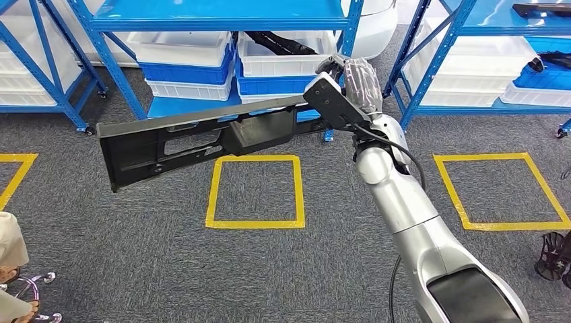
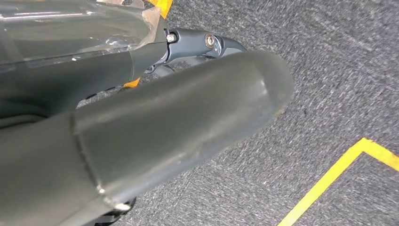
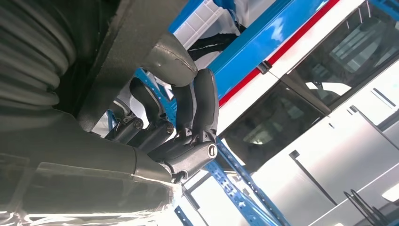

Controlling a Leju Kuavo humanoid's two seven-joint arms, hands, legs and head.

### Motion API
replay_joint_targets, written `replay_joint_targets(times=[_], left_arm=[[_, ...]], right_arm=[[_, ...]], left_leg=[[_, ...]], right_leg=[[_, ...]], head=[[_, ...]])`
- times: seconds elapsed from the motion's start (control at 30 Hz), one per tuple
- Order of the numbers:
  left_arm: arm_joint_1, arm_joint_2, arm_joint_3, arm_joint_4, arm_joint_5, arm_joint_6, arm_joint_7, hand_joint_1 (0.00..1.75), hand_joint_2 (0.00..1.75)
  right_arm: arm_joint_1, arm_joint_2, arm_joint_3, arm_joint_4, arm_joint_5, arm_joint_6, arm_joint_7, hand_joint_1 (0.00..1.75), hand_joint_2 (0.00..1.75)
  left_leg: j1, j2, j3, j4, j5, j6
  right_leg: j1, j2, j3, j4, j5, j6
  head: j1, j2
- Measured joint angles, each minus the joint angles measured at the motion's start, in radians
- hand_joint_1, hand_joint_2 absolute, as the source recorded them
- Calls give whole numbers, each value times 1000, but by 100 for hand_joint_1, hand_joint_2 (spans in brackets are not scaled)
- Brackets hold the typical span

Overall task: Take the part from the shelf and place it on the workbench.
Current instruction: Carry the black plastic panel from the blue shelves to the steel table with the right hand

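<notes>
The part [image 1: 202,138], a long flat black plastic panel with cut-outs and ribs, hangs in the air over the grey carpet [image 1: 168,269], in front of the blue shelf [image 1: 222,23]. My right hand [image 1: 347,84] grips its right end, fingers wrapped round the edge, and the panel slopes down toward its far left end, above a yellow tape square [image 1: 254,192]. On the shelf's low tier sit white bins [image 1: 283,57] and blue bins [image 1: 185,73]; one white bin holds dark parts.

At my left wrist, my left hand [image 2: 141,136] hangs over the carpet: a thick grey thumb and one dark finger [image 2: 207,42] show, but I cannot tell whether the fingers are curled or spread.

At my right wrist, my dark fingers [image 3: 197,108] curl tight over the part's matte edge.
</notes>
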Motion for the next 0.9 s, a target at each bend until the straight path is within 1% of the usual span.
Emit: replay_joint_targets(times=[0.03,0.07,0.1,0.13,0.17,0.2,0.23,0.27,0.3,0.33,0.37,0.4,0.43,0.47,0.5,0.53,0.57,0.6,0.63,0.67,0.7,0.73,0.77,0.8,0.83,0.87,0.9], left_arm=[[0,0,0,0,0,0,-1,0,0],[0,0,0,0,0,0,-1,0,0],[0,1,0,0,0,0,-2,0,0],[0,1,0,0,0,0,-2,0,0],[1,1,0,0,0,1,-1,0,0],[1,1,0,0,-1,4,0,0,0],[1,1,0,0,-1,6,2,0,0],[1,1,0,0,-2,9,3,0,0],[0,2,0,0,-3,11,4,0,0],[1,3,0,0,-3,12,5,0,0],[2,5,0,-1,-3,14,5,0,0],[5,6,0,-1,-3,15,6,0,0],[10,6,0,0,-3,17,7,0,0],[14,6,0,0,-3,18,7,0,0],[18,6,0,0,-3,18,7,0,0],[19,7,0,0,-3,18,7,0,0],[19,7,0,0,-3,18,7,0,0],[19,8,0,0,-3,18,7,0,0],[20,8,0,0,-3,18,7,0,0],[21,8,0,0,-3,18,7,0,0],[21,8,0,0,-2,18,7,0,0],[22,8,0,0,-2,18,7,0,0],[21,9,0,0,-1,19,7,0,0],[21,10,0,0,1,19,7,0,0],[20,11,0,0,3,19,7,0,0],[20,12,0,0,5,19,7,0,0],[20,12,0,0,7,19,6,0,0]], right_arm=[[-1,0,0,0,3,-1,1,175,175],[0,0,-1,-1,7,-2,3,175,175],[3,0,-1,-2,11,-2,6,175,175],[7,0,-1,-3,16,-3,10,175,175],[12,0,-2,-5,21,-2,14,175,175],[17,0,-2,-7,26,-2,17,175,175],[20,0,-3,-11,31,-2,20,175,175],[22,0,-4,-16,35,-1,22,175,175],[22,1,-5,-20,39,0,23,175,175],[23,2,-6,-25,41,1,24,175,175],[24,3,-7,-29,44,2,25,175,175],[26,4,-9,-32,46,3,27,175,175],[28,5,-10,-36,48,4,29,175,175],[29,7,-10,-40,49,4,31,175,175],[29,9,-10,-43,50,5,32,175,175],[29,10,-10,-47,50,5,33,175,175],[30,11,-11,-50,50,5,33,175,175],[31,11,-11,-52,50,5,33,175,175],[32,11,-10,-52,51,5,33,175,175],[35,11,-10,-52,51,5,33,175,175],[37,11,-10,-53,51,5,33,175,175],[38,11,-10,-54,52,5,34,175,175],[38,12,-10,-57,53,6,34,175,175],[37,12,-10,-60,54,6,34,175,175],[35,13,-11,-64,55,7,34,175,175],[34,15,-11,-67,55,7,35,175,175],[33,17,-11,-69,56,8,36,175,175]], left_leg=[[4,0,1,-7,5,5],[3,-2,-1,-8,8,6],[4,-4,-4,-8,10,7],[4,-8,-7,-8,11,5],[4,-14,-10,-7,14,3],[5,-20,-14,-6,17,-1],[7,-27,-17,-3,19,-6],[8,-32,-22,1,21,-11],[8,-38,-28,6,23,-18],[7,-43,-33,10,25,-24],[6,-47,-38,12,29,-31],[6,-52,-41,11,33,-37],[9,-53,-44,10,36,-41],[11,-46,-48,16,31,-46],[13,-35,-59,38,14,-51],[14,-21,-77,82,-15,-54],[14,-9,-102,145,-53,-58],[14,-3,-131,217,-89,-60],[14,0,-154,276,-114,-61],[14,1,-162,306,-124,-60],[14,2,-150,298,-118,-57],[13,6,-116,251,-97,-52],[10,21,-70,180,-75,-44],[4,39,-29,115,-60,-36],[-2,53,0,66,-51,-29],[-8,62,13,41,-51,-24],[-12,57,12,36,-53,-20]], right_leg=[[1,1,-21,46,-26,-5],[-1,1,-50,110,-59,-10],[-2,2,-79,179,-90,-13],[-3,2,-101,232,-110,-12],[-4,2,-106,250,-114,-7],[-5,2,-90,227,-103,1],[-8,5,-56,168,-80,10],[-12,14,-18,97,-59,17],[-13,22,13,38,-40,17],[-13,28,31,3,-29,12],[-10,31,36,-9,-24,4],[-5,27,35,-7,-19,-6],[-6,21,32,-6,-15,-15],[-7,17,30,-6,-10,-23],[-7,12,29,-6,-6,-31],[-8,6,27,-7,-3,-39],[-5,0,24,-7,-1,-44],[-1,-7,21,-7,0,-48],[2,-14,18,-7,2,-51],[5,-22,15,-7,3,-53],[8,-30,14,-6,3,-54],[10,-38,13,-6,3,-54],[13,-45,14,-6,3,-53],[17,-52,14,-6,3,-53],[21,-59,14,-6,3,-52],[24,-67,14,-6,3,-52],[26,-75,13,-7,2,-50]], head=[[1,0],[1,0],[1,0],[1,0],[1,0],[2,0],[2,0],[2,0],[2,0],[1,0],[1,0],[1,0],[0,0],[0,0],[-1,0],[-2,0],[-4,0],[-4,0],[-4,0],[-4,0],[-4,0],[-4,0],[-4,0],[-4,0],[-3,0],[-3,0],[-3,0]])
